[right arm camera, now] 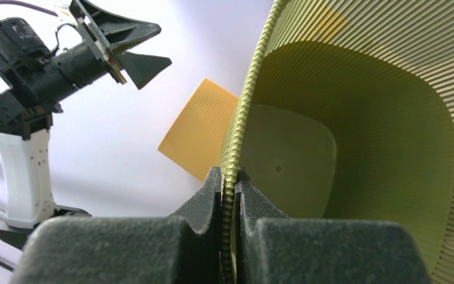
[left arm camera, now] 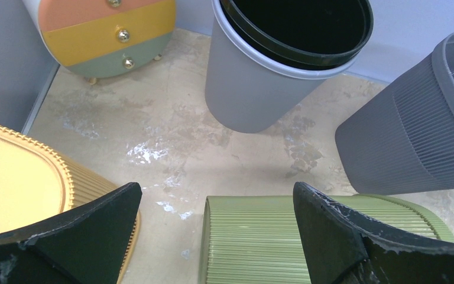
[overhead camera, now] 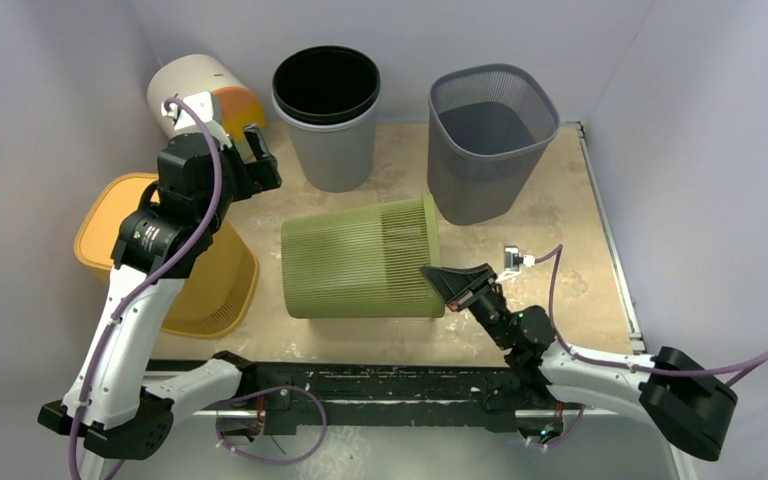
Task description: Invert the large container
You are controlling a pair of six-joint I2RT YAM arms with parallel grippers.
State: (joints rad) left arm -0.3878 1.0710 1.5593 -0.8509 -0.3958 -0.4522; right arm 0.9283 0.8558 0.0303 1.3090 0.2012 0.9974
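The left arm (overhead camera: 150, 240) hides part of the yellow ribbed plastic basket (overhead camera: 95, 225); the left wrist view's lower edge crops the green ribbed plastic basket (left arm camera: 254, 236).

Sideways green bin (overhead camera: 360, 258) in right claw (overhead camera: 435, 275)

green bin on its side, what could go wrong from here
1. The right pincer holds the green bin only by its thin rim; the rim may slip out or flex as the bin tips.
2. The dark grey bin stands close to the mouth end, so the swing might knock it.
3. The left pincer is open and apart from the bin, giving no support.
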